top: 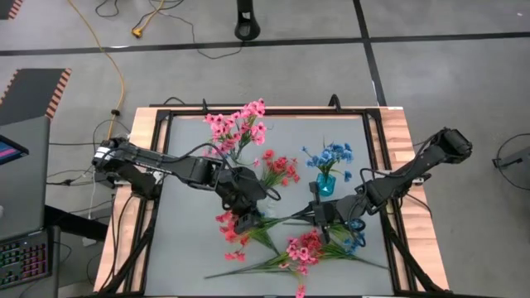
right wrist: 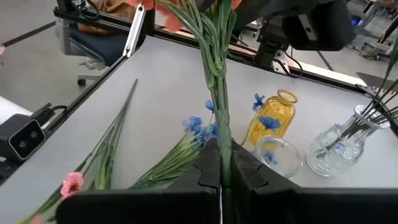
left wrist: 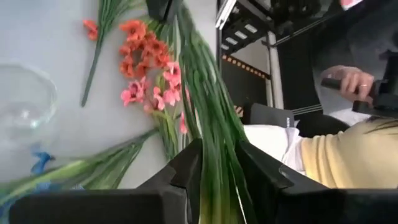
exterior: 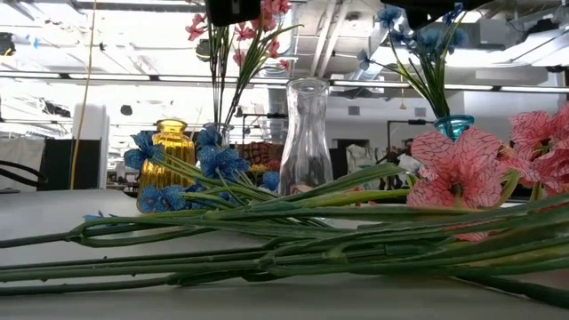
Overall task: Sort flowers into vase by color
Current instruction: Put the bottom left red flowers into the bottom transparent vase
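Note:
A coral-red flower spray (top: 233,235) lies near the table's middle, and its green stem (top: 286,218) runs right from it. My left gripper (top: 246,218) is shut on its leafy part. My right gripper (top: 319,213) is shut on the stem farther from the blossoms. Pink sprays (top: 303,248) and blue sprays (top: 354,241) lie on the table near the front edge. Pink flowers (top: 238,127), coral-red flowers (top: 279,168) and blue flowers (top: 330,157) stand in vases behind. My left gripper has a bundle of green stem and leaves (left wrist: 219,163) between its two fingers (left wrist: 186,169). The bundle runs on past the fingertips toward my right gripper. My right gripper pinches the thin green stem (right wrist: 221,149) between its two fingers (right wrist: 208,168), which lie along it. The stem runs straight on from the fingertips toward my left gripper (right wrist: 298,25) and is raised off the table there.
A yellow vase (right wrist: 272,118), a tall clear glass vase (right wrist: 280,157) and a cut-glass vase (right wrist: 339,146) stand on the table's far half, with a teal vase (top: 325,186). Loose stems (exterior: 267,240) cross the near half. A person (left wrist: 348,155) sits beyond the table edge.

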Action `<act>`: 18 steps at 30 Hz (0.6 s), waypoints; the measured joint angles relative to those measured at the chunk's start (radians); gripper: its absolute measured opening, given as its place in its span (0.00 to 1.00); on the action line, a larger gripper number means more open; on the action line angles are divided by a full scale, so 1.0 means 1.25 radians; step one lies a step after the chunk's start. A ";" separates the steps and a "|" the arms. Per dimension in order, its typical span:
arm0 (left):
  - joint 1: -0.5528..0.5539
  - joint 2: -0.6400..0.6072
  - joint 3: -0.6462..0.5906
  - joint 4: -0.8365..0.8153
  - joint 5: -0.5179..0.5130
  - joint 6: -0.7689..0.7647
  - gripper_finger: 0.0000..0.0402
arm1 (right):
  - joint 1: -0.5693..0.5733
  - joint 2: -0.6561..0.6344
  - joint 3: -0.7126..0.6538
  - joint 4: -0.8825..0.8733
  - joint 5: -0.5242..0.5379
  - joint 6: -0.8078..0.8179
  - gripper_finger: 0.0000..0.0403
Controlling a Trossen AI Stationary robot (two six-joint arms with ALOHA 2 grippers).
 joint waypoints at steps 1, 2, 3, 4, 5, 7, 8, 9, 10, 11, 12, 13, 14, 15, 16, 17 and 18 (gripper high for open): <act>0.007 0.000 0.000 0.003 0.016 0.008 0.20 | 0.000 0.000 0.000 0.000 0.000 0.003 0.09; 0.015 0.000 0.000 0.004 0.032 0.015 0.20 | 0.000 0.000 0.000 0.000 0.000 0.003 0.09; 0.023 0.000 0.000 0.006 0.050 0.025 0.20 | 0.000 0.000 0.000 0.000 0.000 0.003 0.08; 0.030 0.000 0.000 0.007 0.061 0.038 0.20 | 0.000 0.000 0.000 0.000 0.000 0.004 0.08; 0.036 0.000 0.000 0.011 0.066 0.050 0.20 | 0.000 0.000 0.000 -0.001 0.000 0.005 0.08; 0.047 -0.001 0.000 0.033 0.068 0.076 0.20 | 0.000 0.000 0.000 -0.001 0.000 0.005 0.08; 0.053 -0.006 0.000 0.038 0.069 0.087 0.20 | 0.000 0.000 0.000 0.000 0.000 0.005 0.08; 0.059 -0.008 0.000 0.046 0.068 0.101 0.20 | 0.000 0.000 0.000 -0.001 0.000 0.005 0.09; 0.065 -0.013 0.000 0.062 0.066 0.117 0.20 | 0.000 0.000 0.000 -0.001 0.000 0.010 0.09; 0.071 -0.021 0.000 0.069 0.065 0.133 0.20 | 0.000 0.000 0.000 -0.001 0.000 0.020 0.09; 0.075 -0.029 0.000 0.069 0.064 0.146 0.20 | 0.000 0.000 0.000 0.001 0.001 0.028 0.09; 0.081 -0.038 0.000 0.080 0.064 0.159 0.20 | 0.000 0.000 0.000 0.003 0.001 0.037 0.08; 0.086 -0.049 0.000 0.092 0.064 0.176 0.20 | -0.002 0.000 0.000 0.007 0.001 0.044 0.08; 0.091 -0.062 0.000 0.089 0.063 0.192 0.20 | -0.002 0.000 0.000 0.008 0.001 0.047 0.08; 0.094 -0.077 0.000 0.086 0.063 0.209 0.20 | -0.002 0.000 0.000 0.012 0.001 0.048 0.08; 0.095 -0.093 0.000 0.086 0.061 0.225 0.20 | -0.002 0.000 0.000 0.021 0.001 0.048 0.08; 0.096 -0.110 0.000 0.082 0.052 0.240 0.20 | -0.002 0.000 0.000 0.031 0.002 0.047 0.08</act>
